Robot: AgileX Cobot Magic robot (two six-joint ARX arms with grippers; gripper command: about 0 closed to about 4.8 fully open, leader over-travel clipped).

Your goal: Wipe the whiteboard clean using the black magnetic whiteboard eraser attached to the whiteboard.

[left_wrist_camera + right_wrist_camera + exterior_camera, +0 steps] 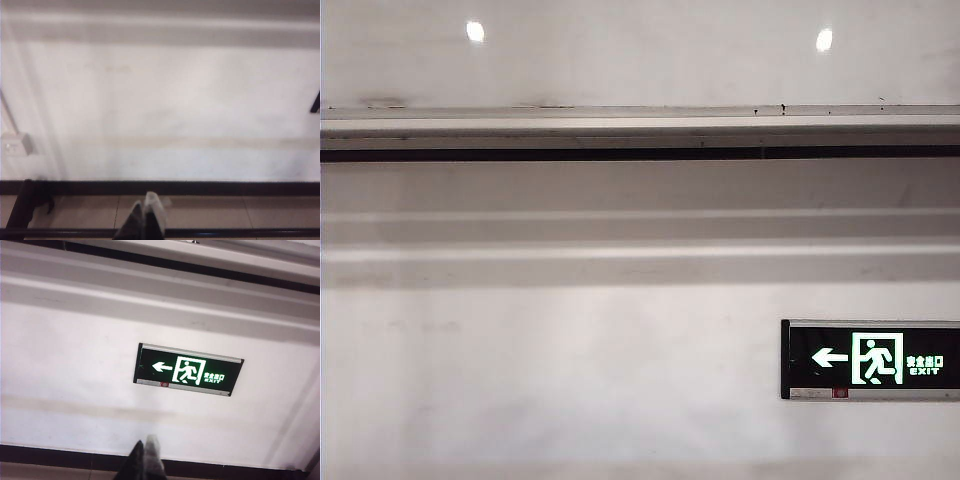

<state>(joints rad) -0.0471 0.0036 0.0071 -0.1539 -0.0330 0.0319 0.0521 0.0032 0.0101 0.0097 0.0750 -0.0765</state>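
Green-lit exit sign [870, 360] on white wall [570, 370], wall socket [15, 144] apart.

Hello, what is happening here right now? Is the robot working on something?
Nothing is being handled at this moment. The left tool is shut and empty, facing the wall above the tiled floor. The right tool is also shut and empty, below the green exit sign. The whiteboard shows at the top of the exterior view above its metal rail. No eraser is visible in any view.
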